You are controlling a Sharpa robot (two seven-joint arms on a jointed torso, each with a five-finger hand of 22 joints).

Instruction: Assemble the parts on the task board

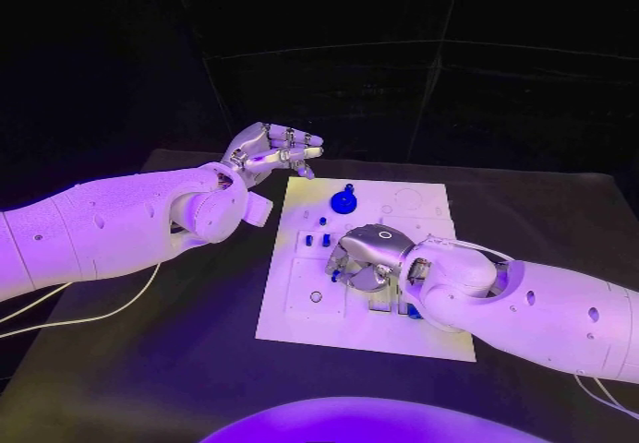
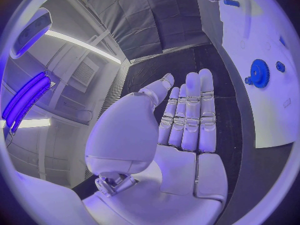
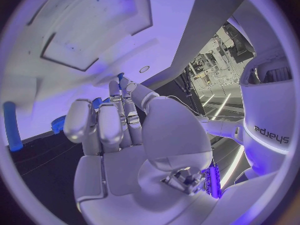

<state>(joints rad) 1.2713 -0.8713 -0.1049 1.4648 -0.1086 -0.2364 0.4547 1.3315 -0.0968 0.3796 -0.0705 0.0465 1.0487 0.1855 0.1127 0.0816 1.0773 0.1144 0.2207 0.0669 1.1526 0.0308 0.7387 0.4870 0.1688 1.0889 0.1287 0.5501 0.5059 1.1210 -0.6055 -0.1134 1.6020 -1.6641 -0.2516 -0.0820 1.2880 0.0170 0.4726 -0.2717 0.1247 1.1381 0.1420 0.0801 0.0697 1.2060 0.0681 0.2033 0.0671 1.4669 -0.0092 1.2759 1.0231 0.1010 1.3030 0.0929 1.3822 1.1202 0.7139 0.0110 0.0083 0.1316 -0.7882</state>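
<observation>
I am working over the board (image 1: 400, 337), the white plate running from the upper middle of the head picture down toward the lower right. My right hand (image 1: 369, 258) is hovering palm-down over the board's middle, fingers curled downward toward the plate. In the right wrist picture something small and blue is showing at my fingertips (image 3: 120, 80), but I cannot tell whether I am pinching a part or only touching near one, so I am leaving that hand's state undecided.

My left hand (image 1: 273, 148) is hanging off the board's upper left corner, above the table (image 1: 160, 369). In the left wrist picture its fingers (image 2: 190, 110) are lying straight and side by side, and it is holding nothing.

The gear (image 1: 343, 201), a blue toothed part, is sitting on the board's upper portion. It is lying just down and to the right of my left hand, and up and slightly left of my right hand. Small blue pegs (image 1: 317, 238) are standing between the gear and my right hand, just beside its fingers.

I am judging the left hand nearer the gear, while the right is already placed over the pegs and middle slots.
</observation>
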